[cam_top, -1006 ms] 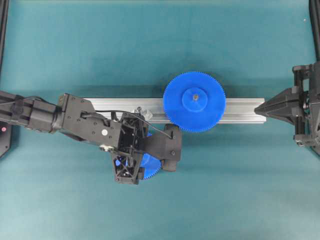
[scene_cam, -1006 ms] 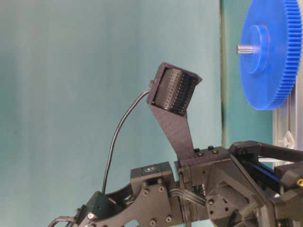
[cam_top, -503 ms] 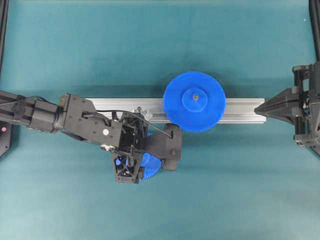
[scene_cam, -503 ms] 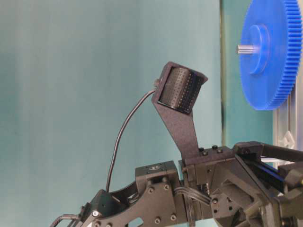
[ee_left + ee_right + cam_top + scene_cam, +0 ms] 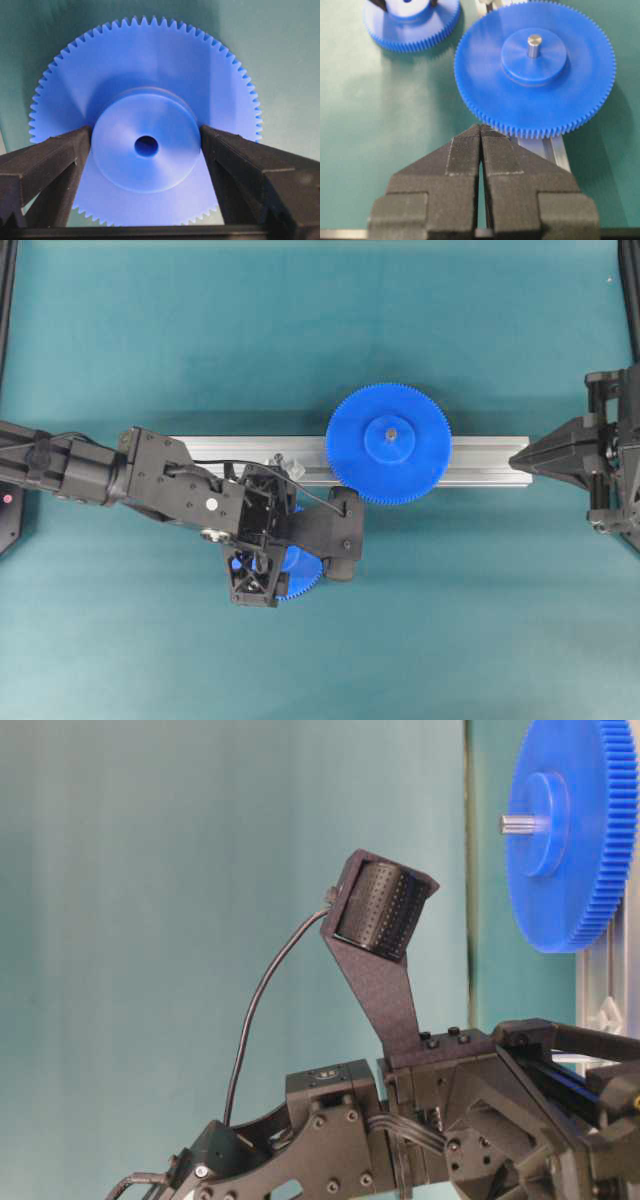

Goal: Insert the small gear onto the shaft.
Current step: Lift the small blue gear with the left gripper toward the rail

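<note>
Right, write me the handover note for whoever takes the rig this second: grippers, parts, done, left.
Left gripper: down over the small gear, one finger on each side of its raised hub, at or nearly at the hub wall; a firm grip cannot be confirmed.
Right gripper: shut, empty, parked at the end of the aluminium rail.
Small gear: flat on the mat, just in front of the rail.
Shaft: on the rail in its clear bracket, bare, half hidden by the left arm.
Large gear: already on its own pin.
Done: left gripper set over the hub.
Left: grip, lift, seat the small gear on the shaft.
</note>
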### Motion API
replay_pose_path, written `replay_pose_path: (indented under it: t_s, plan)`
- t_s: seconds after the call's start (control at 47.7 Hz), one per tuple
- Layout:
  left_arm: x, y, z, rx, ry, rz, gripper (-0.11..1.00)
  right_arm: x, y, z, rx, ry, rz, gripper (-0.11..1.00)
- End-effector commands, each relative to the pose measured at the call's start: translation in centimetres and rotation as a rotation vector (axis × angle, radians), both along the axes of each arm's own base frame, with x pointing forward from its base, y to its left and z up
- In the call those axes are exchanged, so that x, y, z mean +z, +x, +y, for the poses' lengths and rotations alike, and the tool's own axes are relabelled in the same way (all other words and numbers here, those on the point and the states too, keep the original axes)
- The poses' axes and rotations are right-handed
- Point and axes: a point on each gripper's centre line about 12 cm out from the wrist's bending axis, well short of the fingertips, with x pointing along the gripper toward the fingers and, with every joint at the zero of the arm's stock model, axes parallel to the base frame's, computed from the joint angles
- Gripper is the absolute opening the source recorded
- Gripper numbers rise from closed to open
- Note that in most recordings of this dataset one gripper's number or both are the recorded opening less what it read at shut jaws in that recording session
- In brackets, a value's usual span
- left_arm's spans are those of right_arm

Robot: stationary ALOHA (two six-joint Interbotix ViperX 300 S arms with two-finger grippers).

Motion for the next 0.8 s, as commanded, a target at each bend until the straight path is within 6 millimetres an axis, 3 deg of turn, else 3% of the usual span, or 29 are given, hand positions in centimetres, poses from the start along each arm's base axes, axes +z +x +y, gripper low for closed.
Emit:
replay_pose_path:
  t_s: [0.0, 0.063, 0.44, 0.775]
  plan:
    - [0.6, 0.0, -0.1, -0.008, 0.003, -0.002, 0.78, 0.4, 0.2, 0.0, -0.007, 0.008, -0.016, 0.03]
    - [0.7, -0.1, -0.1, -0.01, 0.005, 0.006, 0.69, 0.4, 0.2, 0.0, -0.007, 0.007, -0.016, 0.03]
    - [1.3, 0.0, -0.1, -0.007, 0.005, 0.01, 0.69, 0.5, 0.2, 0.0, -0.006, 0.007, -0.019, 0.03]
    - [5.0, 0.8, -0.2, -0.026, 0.014, 0.017, 0.69, 0.5, 0.2, 0.0, -0.008, 0.01, -0.019, 0.03]
